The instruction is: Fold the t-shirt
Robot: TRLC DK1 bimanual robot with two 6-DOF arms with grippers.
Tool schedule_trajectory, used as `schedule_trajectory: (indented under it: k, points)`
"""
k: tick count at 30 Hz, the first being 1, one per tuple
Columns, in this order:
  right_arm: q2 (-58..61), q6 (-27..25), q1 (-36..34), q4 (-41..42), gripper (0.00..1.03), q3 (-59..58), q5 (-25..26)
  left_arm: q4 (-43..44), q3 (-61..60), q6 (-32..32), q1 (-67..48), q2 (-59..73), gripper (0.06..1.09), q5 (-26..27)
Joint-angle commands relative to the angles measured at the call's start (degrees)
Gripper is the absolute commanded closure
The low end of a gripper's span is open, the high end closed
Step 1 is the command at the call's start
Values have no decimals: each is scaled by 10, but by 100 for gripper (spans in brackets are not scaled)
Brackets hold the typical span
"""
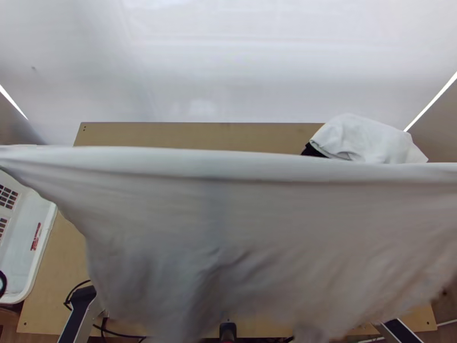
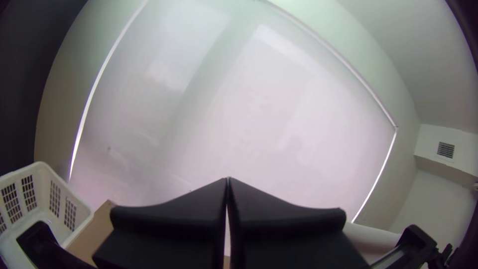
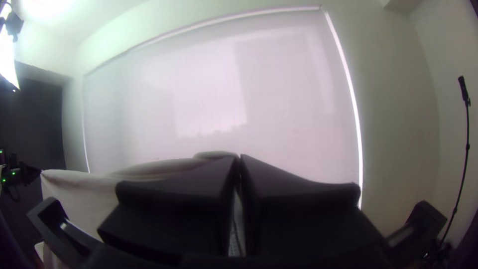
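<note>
T-shirt: the pale t-shirt (image 1: 274, 228) hangs above the wooden surface (image 1: 63, 257), stretched from 9 to 3 o'clock in the top view, its loose lower part rippling toward 6 o'clock.
Left end effector: pressed together (image 2: 228, 179), apparently pinching the upper edge toward 9 o'clock.
Right end effector: fingertips closed together (image 3: 239, 157), with that edge running into them toward 3 o'clock.
Handling: probably light, soft and limp; hard pulling could stretch the knit or slip a corner free.
Hold: the two ends of the taut edge suit laying it flat; afterwards, take the hem corners.
Neighbours: white basket (image 1: 23, 251) near 9 o'clock, bunched white cloth (image 1: 365, 137) toward 2 o'clock.
</note>
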Motion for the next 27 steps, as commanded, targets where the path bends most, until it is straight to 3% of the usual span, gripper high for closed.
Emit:
schedule_trajectory:
  k: [1, 6, 11, 19, 27]
  points:
    - [-34, 77, 1, 31, 100, -239, -34, -16, -168, 40, -9, -38, 105, 5]
    - [-29, 85, 30, 151, 100, -433, -37, 34, -378, 87, -25, -78, 105, 5]
    - [-1, 57, 35, 256, 100, -540, -35, 118, -516, 104, -35, -57, 105, -11]
    - [105, 80, 44, 310, 100, -571, -35, 263, -588, 109, -106, 61, 105, -86]
    - [279, 80, 70, 308, 100, -512, -36, 358, -573, 100, -138, 223, 105, -104]
